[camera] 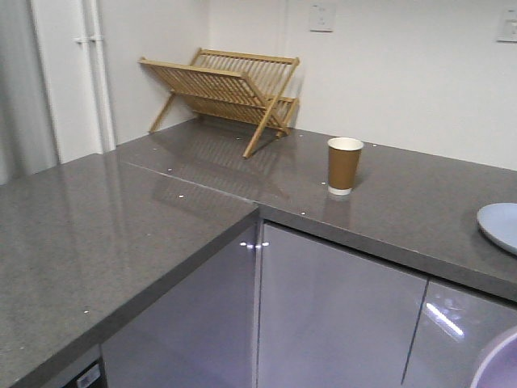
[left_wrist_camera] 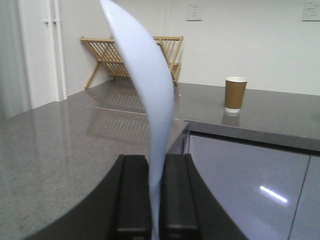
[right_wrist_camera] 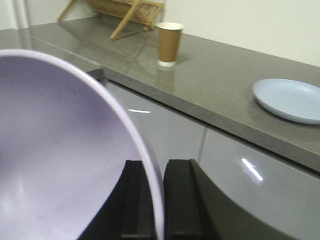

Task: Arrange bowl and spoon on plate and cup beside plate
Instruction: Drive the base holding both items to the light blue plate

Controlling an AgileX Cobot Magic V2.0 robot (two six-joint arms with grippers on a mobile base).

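My left gripper (left_wrist_camera: 155, 162) is shut on the pale blue spoon (left_wrist_camera: 147, 90), which stands on edge between the fingers, held in the air in front of the counter. My right gripper (right_wrist_camera: 159, 167) is shut on the rim of the lavender bowl (right_wrist_camera: 60, 150), also held off the counter; a sliver of that bowl (camera: 499, 368) shows at the front view's bottom right. The tan paper cup (camera: 344, 165) stands upright on the grey counter. The pale blue plate (camera: 501, 225) lies at the counter's right, cut by the frame edge, and is also cut in the right wrist view.
A wooden dish rack (camera: 226, 93) stands at the back of the L-shaped grey counter (camera: 121, 234) by the wall. Glossy grey cabinet fronts (camera: 331, 315) run below the counter edge. A grey curtain-like panel is at the far left.
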